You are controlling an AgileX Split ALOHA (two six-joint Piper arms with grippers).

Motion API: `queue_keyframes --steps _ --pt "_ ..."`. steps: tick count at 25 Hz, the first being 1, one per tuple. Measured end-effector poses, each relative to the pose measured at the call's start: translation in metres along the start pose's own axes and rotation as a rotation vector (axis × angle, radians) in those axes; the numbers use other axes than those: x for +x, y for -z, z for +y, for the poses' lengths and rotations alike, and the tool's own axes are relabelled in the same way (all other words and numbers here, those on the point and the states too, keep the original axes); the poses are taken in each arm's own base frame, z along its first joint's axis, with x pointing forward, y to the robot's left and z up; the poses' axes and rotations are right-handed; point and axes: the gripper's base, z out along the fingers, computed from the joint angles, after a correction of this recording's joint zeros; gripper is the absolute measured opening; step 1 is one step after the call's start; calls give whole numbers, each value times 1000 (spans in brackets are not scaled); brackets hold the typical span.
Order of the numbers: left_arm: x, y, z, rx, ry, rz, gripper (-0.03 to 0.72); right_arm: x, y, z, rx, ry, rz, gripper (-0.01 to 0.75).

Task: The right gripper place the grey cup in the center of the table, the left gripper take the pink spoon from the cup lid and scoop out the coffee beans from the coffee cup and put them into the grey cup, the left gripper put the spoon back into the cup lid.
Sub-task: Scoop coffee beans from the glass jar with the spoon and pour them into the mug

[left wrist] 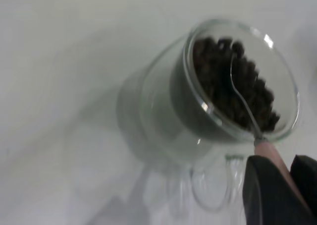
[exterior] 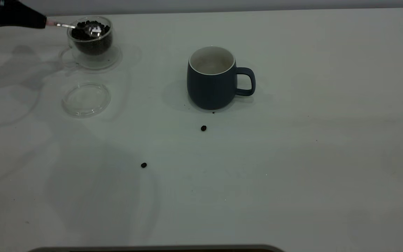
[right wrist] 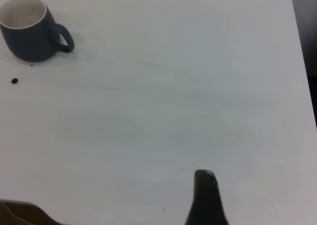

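Note:
My left gripper (exterior: 41,22) reaches in from the far left corner, shut on the pale pink handle of the pink spoon (exterior: 69,25). The spoon's metal bowl lies in the coffee beans (exterior: 90,29) that fill the clear glass coffee cup (exterior: 91,43). In the left wrist view the spoon (left wrist: 270,153) runs from my left gripper (left wrist: 285,174) over the coffee cup's rim (left wrist: 163,111) into the beans (left wrist: 223,81). The cup lid (exterior: 86,99) lies bare in front of that cup. The grey cup (exterior: 211,80) stands upright mid-table, handle to the right. My right gripper (right wrist: 205,197) hangs far from the grey cup (right wrist: 30,29).
Two loose coffee beans lie on the white table (exterior: 310,140), one just in front of the grey cup (exterior: 203,128) and one nearer the front (exterior: 143,165). The first also shows in the right wrist view (right wrist: 14,80). A dark edge (exterior: 152,249) borders the table's front.

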Motion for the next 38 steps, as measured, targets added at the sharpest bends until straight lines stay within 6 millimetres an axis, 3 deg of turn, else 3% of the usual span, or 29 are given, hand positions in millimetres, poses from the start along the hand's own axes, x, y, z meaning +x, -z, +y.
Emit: queue_keyframes --steps 4,20,38 --pt "3 0 0 4 36 34 117 0 0 0 0 0 0 590" --pt "5 0 -8 70 464 73 117 0 0 0 0 0 0 590" --pt "10 21 3 74 610 -1 117 0 0 0 0 0 0 590"
